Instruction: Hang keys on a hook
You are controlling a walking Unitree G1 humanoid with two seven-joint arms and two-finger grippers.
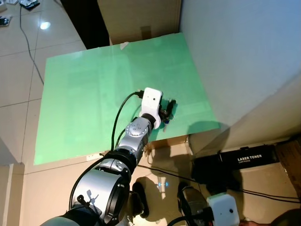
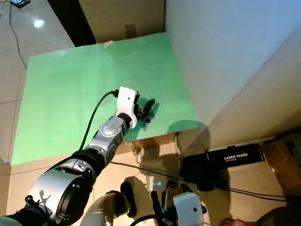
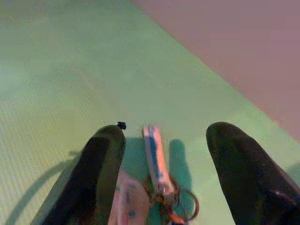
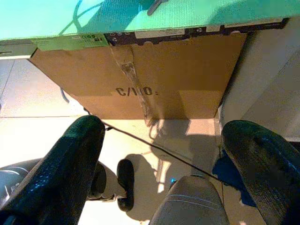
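A tiled floor (image 1: 19,70) runs up to a pale wall (image 1: 235,52), and against that wall sits a cardboard box (image 4: 154,79) topped with a green board (image 1: 94,89) that serves as the work surface. The board's near edge faces the robot; its right edge lies along the wall.

The left arm reaches forward over the near edge, its white wrist block standing above the board toward the near right corner. The left gripper (image 1: 168,111) hovers above the board there, fingers spread apart with nothing clamped between them. In the left wrist view the two black fingers (image 3: 101,168) stand either side of the keys (image 3: 159,173), which lie flat on the green board below the gap between them. The bunch shows a long pale tag with blue and pink markings, a second pale piece just beside the one finger, and reddish rings at the end nearer the wrist. Whether that finger touches the second piece cannot be told. In the head views the keys are a small dark and bluish speck by the fingertips, close to the near edge.

The right gripper (image 4: 161,154) hangs low in front of the box, its fingers wide apart. A black box (image 1: 244,162) printed "LASER TONER" lies on the floor beside the wall, with a black cable (image 1: 263,193) trailing across the tiles.
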